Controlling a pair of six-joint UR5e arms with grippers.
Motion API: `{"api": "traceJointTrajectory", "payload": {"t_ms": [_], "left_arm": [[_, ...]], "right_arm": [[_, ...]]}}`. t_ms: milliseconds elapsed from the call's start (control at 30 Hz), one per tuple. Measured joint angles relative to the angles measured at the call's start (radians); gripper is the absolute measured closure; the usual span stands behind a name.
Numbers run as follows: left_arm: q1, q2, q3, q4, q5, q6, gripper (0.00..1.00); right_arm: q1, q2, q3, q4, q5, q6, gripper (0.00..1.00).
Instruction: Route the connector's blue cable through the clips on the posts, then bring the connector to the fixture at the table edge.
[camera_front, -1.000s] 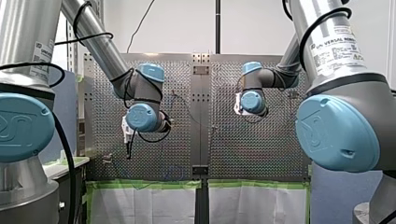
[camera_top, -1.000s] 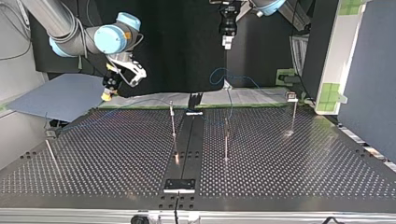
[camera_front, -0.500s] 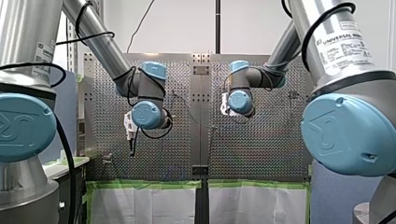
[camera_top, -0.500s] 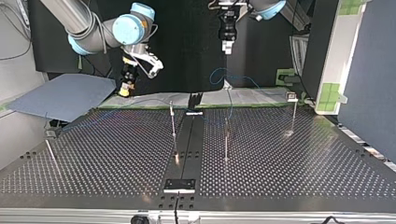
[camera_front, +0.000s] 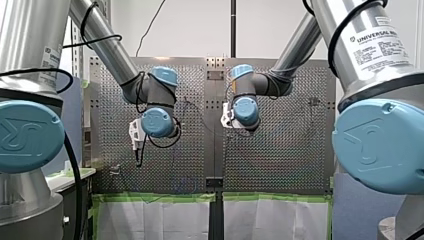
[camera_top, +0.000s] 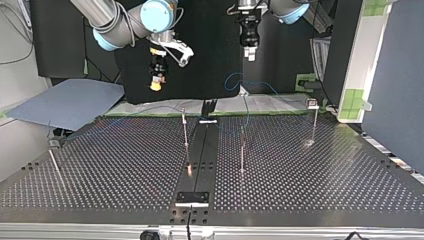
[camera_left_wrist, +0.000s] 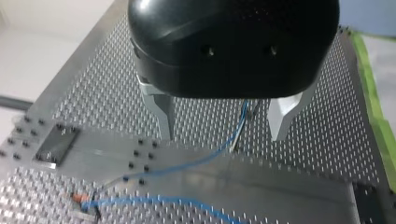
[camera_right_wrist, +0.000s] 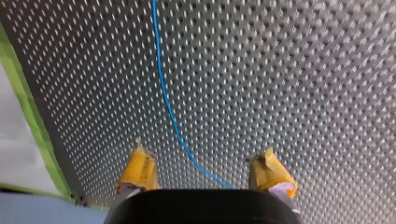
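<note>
The thin blue cable (camera_top: 239, 80) loops up near the far table edge and trails along the perforated table (camera_top: 115, 165). My left gripper (camera_left_wrist: 224, 133), black with metal fingers, hangs open high above the table. Under it the cable (camera_left_wrist: 187, 163) runs to a small orange-tipped piece (camera_left_wrist: 79, 199). My right gripper (camera_right_wrist: 204, 163) has yellow pads (camera_right_wrist: 138, 169) and stands open. The cable (camera_right_wrist: 163, 93) lies on the table far beneath its gap, untouched. In the top view my right gripper (camera_top: 156, 84) hovers left of centre and my left gripper (camera_top: 248, 50) right of centre. Neither holds anything.
Thin posts stand on the table (camera_top: 185, 129) (camera_top: 242, 147) (camera_top: 314, 120) (camera_top: 54, 162). A dark strip (camera_top: 200, 150) runs down the middle to a small plate (camera_top: 192, 198) at the near edge. Green tape (camera_top: 150, 107) lines the far edge; a blue-grey sheet (camera_top: 65, 102) lies at far left.
My right arm has swung toward the middle, rightward and upward in the top view. My left arm has barely moved. Both grippers stay open and the cable has not moved.
</note>
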Motion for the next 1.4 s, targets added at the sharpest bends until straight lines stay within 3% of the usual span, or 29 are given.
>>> {"api": "traceJointTrajectory", "payload": {"t_ms": [367,467,1400], "left_arm": [[0.027,0.000,0.001,-0.018,0.009,-0.008,0.00],[0.028,0.000,0.001,-0.018,0.013,-0.003,0.00],[0.029,0.000,0.001,-0.019,0.015,-0.001,0.00]], "right_arm": [[0.091,-0.003,-0.001,0.007,0.001,0.000,0.00],[0.106,-0.004,-0.001,0.007,0.002,0.000,0.00],[0.112,-0.005,-0.001,0.007,0.002,0.001,0.00]]}}
